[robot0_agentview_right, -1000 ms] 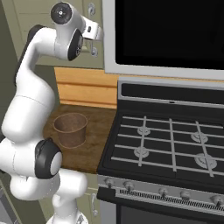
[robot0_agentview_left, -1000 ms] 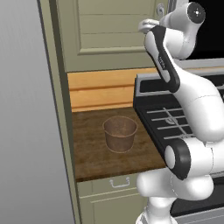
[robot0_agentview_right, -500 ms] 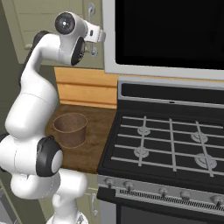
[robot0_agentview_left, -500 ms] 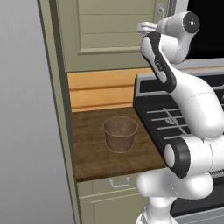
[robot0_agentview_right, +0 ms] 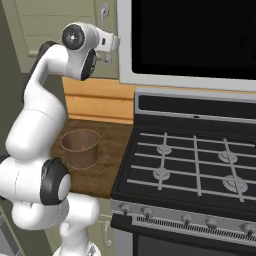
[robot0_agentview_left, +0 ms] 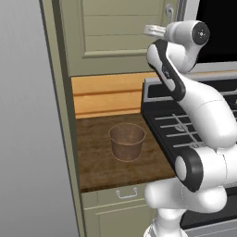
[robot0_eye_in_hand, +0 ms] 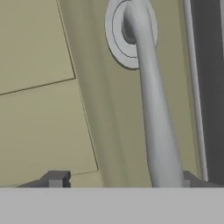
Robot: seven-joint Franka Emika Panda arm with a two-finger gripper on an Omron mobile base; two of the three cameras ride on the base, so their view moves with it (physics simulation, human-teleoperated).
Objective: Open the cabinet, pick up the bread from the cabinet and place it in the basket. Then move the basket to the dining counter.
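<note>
Olive cabinet (robot0_agentview_left: pixel 111 37): door closed
Handle (robot0_eye_in_hand: pixel 153 109): between the end effector (robot0_eye_in_hand: pixel 120 179) fingertips
End effector: fingers apart, not clamped
Basket (robot0_agentview_left: pixel 126 141): upright on desk (robot0_agentview_left: pixel 97 162)

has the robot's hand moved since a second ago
Yes. In the left base view the gripper has moved left, toward the cabinet door and its bar handle; the basket on the worktop hasn't shifted.

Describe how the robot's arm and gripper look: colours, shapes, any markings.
The arm is glossy white, built of rounded, tube-like links, with dark grey or black bands and round caps at the joints. No cables show, but there are small markings on the round joint caps. The gripper has two small, dark grey, blocky fingertips; its body is white in the base views.
</note>
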